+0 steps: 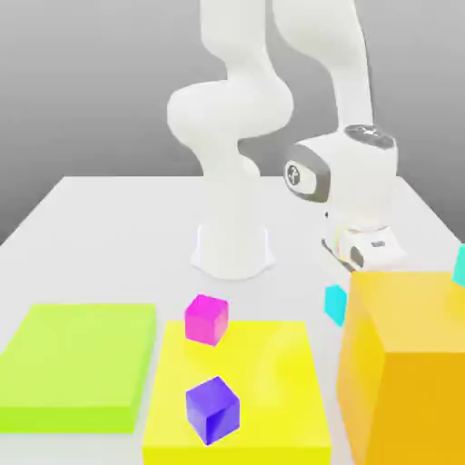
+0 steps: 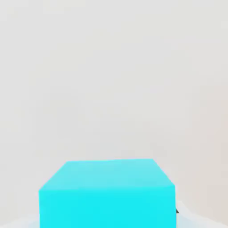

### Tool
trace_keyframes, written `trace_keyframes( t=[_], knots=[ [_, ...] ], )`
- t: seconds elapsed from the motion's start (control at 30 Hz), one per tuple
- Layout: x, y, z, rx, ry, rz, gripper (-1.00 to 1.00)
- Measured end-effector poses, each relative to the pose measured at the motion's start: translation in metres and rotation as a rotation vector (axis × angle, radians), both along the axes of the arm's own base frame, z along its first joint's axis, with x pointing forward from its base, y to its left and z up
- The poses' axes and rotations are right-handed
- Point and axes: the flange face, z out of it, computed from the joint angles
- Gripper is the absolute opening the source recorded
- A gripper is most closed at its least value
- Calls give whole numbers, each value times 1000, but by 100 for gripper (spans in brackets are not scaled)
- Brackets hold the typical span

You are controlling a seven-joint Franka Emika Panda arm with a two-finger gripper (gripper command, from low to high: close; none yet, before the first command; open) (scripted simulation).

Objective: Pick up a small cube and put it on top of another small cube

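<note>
A small cyan cube (image 1: 335, 302) rests on the table just under my gripper (image 1: 365, 257), partly hidden behind the big orange block (image 1: 409, 363). The hand view has the same cube (image 2: 107, 191) very close, sitting in the gap of the fingers. The gripper is shut on it, though the orange block hides the fingertips in the exterior view. A second small cyan cube (image 1: 460, 265) peeks in at the exterior view's right edge, on top of the orange block.
A magenta cube (image 1: 206, 319) and a purple cube (image 1: 212, 410) lie on a yellow slab (image 1: 272, 381) in front. A lime-green slab (image 1: 77, 363) lies at the exterior view's left. The arm's white base (image 1: 232, 247) stands at the table's middle.
</note>
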Motion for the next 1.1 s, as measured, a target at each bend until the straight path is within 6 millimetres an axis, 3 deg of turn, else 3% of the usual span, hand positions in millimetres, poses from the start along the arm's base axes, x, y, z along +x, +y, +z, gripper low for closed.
trace_keyframes(
  t=[0.23, 0.47, 0.57, 0.73, 0.9, 1.1],
  knots=[
    [4, 68, 45, -142, -32, 190, -100],
    [0, 125, 106, -364, -213, 321, -100],
    [45, 81, 141, -429, -309, 134, -100],
    [86, -10, 156, -393, -267, -158, -100],
    [99, -98, 159, -306, -196, -432, -100],
    [88, -194, 153, -162, -113, -750, -100]
  ],
)
